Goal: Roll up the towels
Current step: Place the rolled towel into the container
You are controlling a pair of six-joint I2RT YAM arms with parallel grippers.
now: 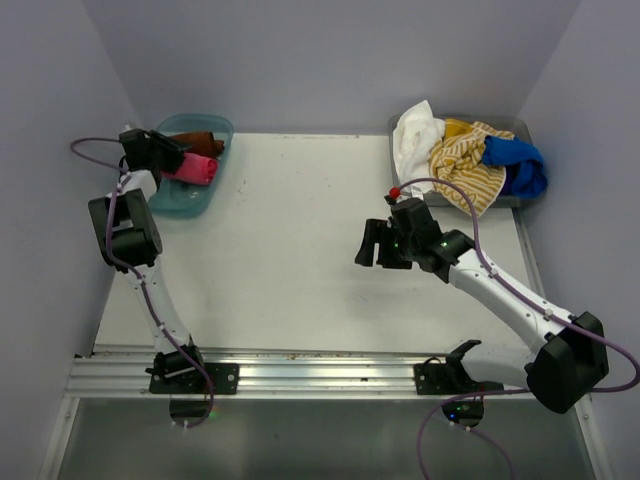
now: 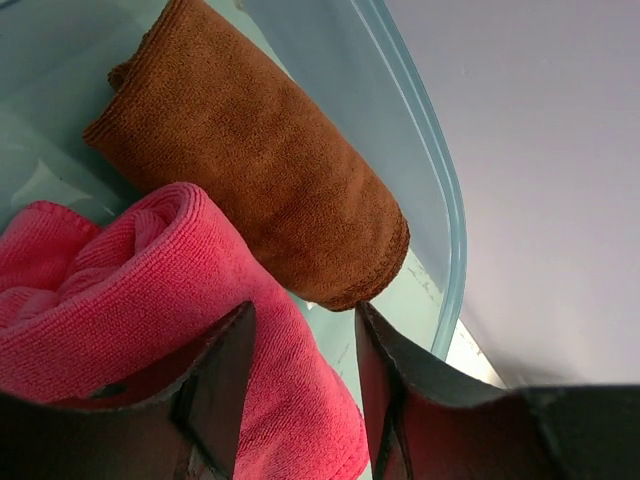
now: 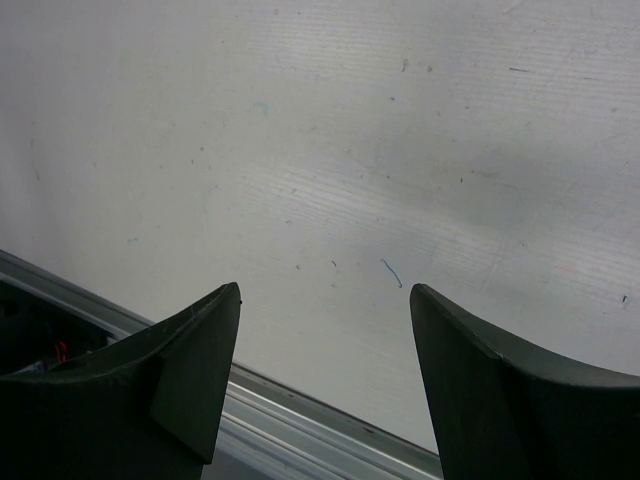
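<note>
A rolled rust-brown towel (image 1: 203, 143) and a rolled hot pink towel (image 1: 192, 170) lie side by side in the translucent teal tray (image 1: 190, 206) at the back left. My left gripper (image 1: 176, 156) hovers over the tray, open. In the left wrist view its jaws (image 2: 303, 307) straddle the end of the pink roll (image 2: 150, 290), with a gap at the right finger. The brown roll (image 2: 250, 160) lies just beyond. Unrolled white (image 1: 415, 135), yellow-and-white striped (image 1: 467, 165) and blue (image 1: 520, 165) towels lie heaped at the back right. My right gripper (image 1: 377, 243) is open and empty above the bare table (image 3: 325, 290).
The heaped towels sit in a grey bin (image 1: 520, 122) at the back right corner. The teal tray's rim (image 2: 445, 200) stands close to the left wall. An aluminium rail (image 1: 320, 375) runs along the table's near edge. Walls close in on the left, back and right.
</note>
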